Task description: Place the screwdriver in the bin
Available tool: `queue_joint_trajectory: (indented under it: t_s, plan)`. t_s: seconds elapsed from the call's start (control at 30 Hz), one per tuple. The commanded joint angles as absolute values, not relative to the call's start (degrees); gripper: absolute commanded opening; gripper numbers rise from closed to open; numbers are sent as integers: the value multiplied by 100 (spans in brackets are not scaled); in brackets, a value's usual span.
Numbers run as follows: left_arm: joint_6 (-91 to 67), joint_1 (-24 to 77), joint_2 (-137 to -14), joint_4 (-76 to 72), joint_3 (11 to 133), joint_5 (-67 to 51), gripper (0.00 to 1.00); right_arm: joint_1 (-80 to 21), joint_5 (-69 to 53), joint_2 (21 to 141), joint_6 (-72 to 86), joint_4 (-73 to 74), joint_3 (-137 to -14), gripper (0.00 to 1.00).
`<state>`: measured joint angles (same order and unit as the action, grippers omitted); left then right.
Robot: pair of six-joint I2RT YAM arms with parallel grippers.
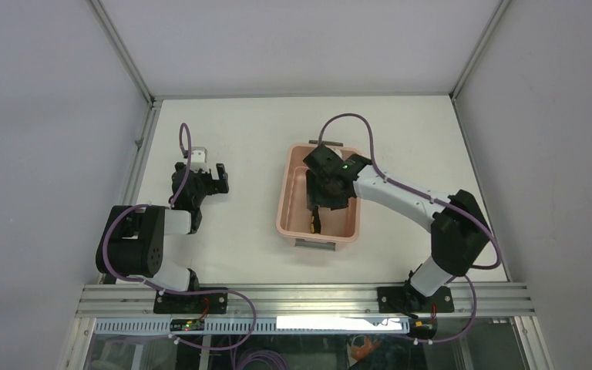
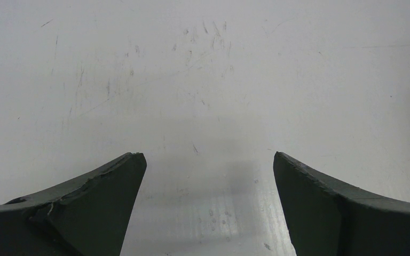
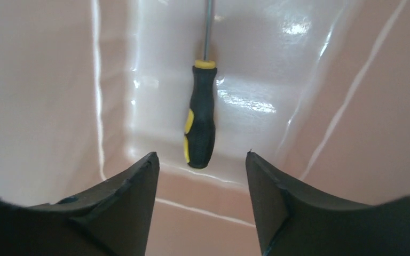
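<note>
Right fingers point(image 3: 112, 213) stand wide apart and empty over the screwdriver point(image 3: 200, 122), which lies flat inside the bin point(image 3: 42, 80), so the task looks done; left fingers point(image 2: 85, 213) hang open, empty, above the desk point(image 2: 203, 80).

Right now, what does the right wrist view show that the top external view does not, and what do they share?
Only right wrist: the screwdriver up close, black-and-yellow handle and thin shaft, lying on the floor of the bin, not gripped by the open right pincer. Only top external: the whole bin outline with its grey handle at the near end, and the left pincer open over the table, apart from the bin. Both: the screwdriver inside the bin, the right pincer above it.
</note>
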<state>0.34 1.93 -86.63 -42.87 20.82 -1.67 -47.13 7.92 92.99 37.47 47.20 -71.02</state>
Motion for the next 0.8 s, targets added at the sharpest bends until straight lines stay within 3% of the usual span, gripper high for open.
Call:
queue_joint_trajectory:
  t_s: [0.0, 0.07, 0.1, 0.13, 0.2, 0.33, 0.5, 0.77]
  plan:
    - [-53, 254, -8634, -4650, 2180, -227, 99, -4727, 1051, 8573, 3427, 4871, -7646, 66]
    - [-53, 248, -8638, -4650, 2180, -228, 99, -4616, 1020, 8298, 3192, 4967, -7786, 71]
    - [-53, 253, -8638, -4651, 2180, -223, 99, -4538, 981, 8140, 3008, 4985, -7845, 77]
    - [-53, 248, -8636, -4650, 2180, -227, 99, -4412, 906, 7907, 2862, 4966, -7898, 91]
    - [-53, 254, -8637, -4649, 2180, -227, 99, -4123, 810, 7576, 2526, 4837, -7929, 99]
    - [-53, 250, -8637, -4649, 2180, -226, 99, -3169, 640, 6594, 2046, 4382, -7588, 99]
    - [-53, 248, -8634, -4649, 2180, -228, 99, -1644, 1236, 5566, 1883, 3485, -6110, 99]
    - [-53, 254, -8636, -4649, 2180, -222, 99, -1090, 2347, 4194, 2034, 1736, -3408, 99]
